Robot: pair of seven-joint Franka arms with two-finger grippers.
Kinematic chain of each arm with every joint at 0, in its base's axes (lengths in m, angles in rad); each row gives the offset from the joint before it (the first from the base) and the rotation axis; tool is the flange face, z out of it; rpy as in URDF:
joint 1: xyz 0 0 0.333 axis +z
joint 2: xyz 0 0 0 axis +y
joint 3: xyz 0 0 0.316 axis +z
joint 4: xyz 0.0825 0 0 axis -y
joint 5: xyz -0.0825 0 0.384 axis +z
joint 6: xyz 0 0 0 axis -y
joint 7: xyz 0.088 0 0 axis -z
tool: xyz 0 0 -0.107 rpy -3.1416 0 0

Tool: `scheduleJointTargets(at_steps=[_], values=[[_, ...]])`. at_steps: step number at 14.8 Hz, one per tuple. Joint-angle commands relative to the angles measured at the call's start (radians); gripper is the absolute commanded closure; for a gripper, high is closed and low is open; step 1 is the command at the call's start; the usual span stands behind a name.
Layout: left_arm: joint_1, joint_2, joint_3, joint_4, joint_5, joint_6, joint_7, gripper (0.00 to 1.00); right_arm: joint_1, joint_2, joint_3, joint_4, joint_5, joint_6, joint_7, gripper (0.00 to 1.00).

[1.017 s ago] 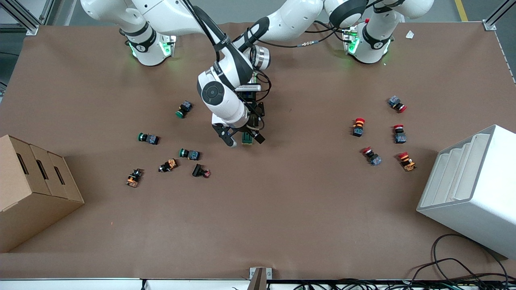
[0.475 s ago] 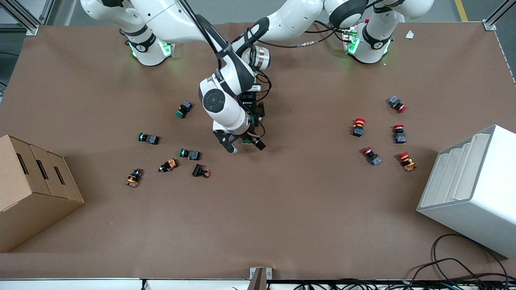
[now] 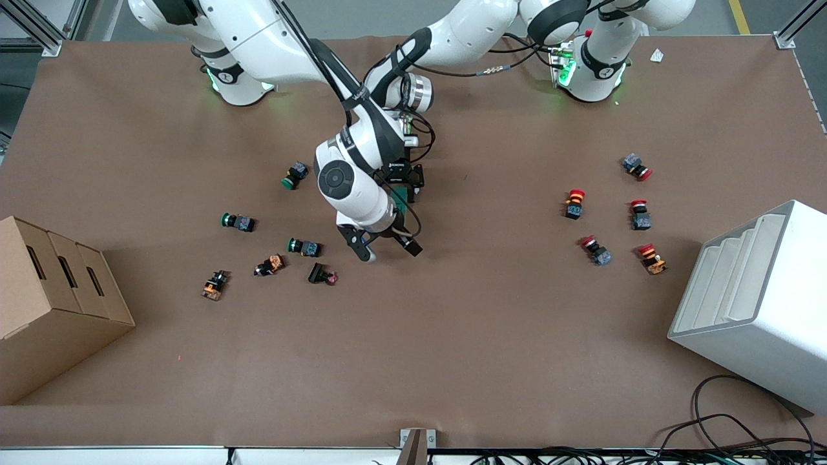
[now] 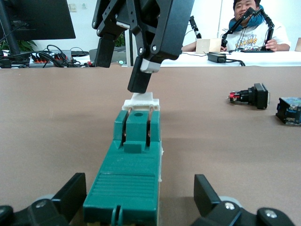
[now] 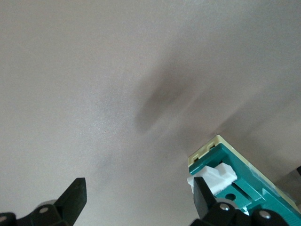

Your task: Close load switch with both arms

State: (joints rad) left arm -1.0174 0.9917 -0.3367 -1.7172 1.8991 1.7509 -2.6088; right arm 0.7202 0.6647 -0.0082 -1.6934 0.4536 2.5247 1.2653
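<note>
The load switch (image 4: 134,174) lies mid-table between the spread, non-contacting fingers of the left gripper (image 3: 402,188) — largely hidden in the front view — with the right gripper (image 3: 386,248), fingers wide, at its 6 o'clock.

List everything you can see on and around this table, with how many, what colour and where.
load switch: one, dark green with white lever, mid-table between the left pincer's fingers
green-capped push buttons: three, toward the right arm's end
orange-bodied parts: two, nearer the front camera than the green-capped ones
black part: one, red-tipped, beside the orange ones
red-capped mushroom buttons: five, toward the left arm's end
cardboard box: one, brown, right arm's end
white bin: one, left arm's end
cables: black, at the table's near edge
left pincer: open, astride the switch
right pincer: open, one fingertip at the lever
</note>
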Motion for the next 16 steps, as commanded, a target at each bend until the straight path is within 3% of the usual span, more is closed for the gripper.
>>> scheduleJointTargets(at_steps=[1, 10, 12, 16], values=[[0.013, 0.027, 0.005, 0.027, -0.002, 0.013, 0.006, 0.00, -0.024, 0.016, 0.008, 0.018, 0.019, -0.012, -0.072, 0.00], [0.014, 0.025, 0.005, 0.024, -0.015, 0.013, 0.016, 0.00, -0.064, 0.049, 0.007, 0.015, 0.010, -0.018, -0.176, 0.00], [0.016, 0.025, 0.005, 0.021, -0.015, 0.012, 0.018, 0.00, -0.090, 0.032, -0.004, 0.040, -0.018, -0.085, -0.194, 0.00], [0.019, 0.015, 0.005, 0.016, -0.015, 0.013, 0.039, 0.00, -0.201, -0.037, -0.027, 0.052, -0.107, -0.237, -0.453, 0.00]])
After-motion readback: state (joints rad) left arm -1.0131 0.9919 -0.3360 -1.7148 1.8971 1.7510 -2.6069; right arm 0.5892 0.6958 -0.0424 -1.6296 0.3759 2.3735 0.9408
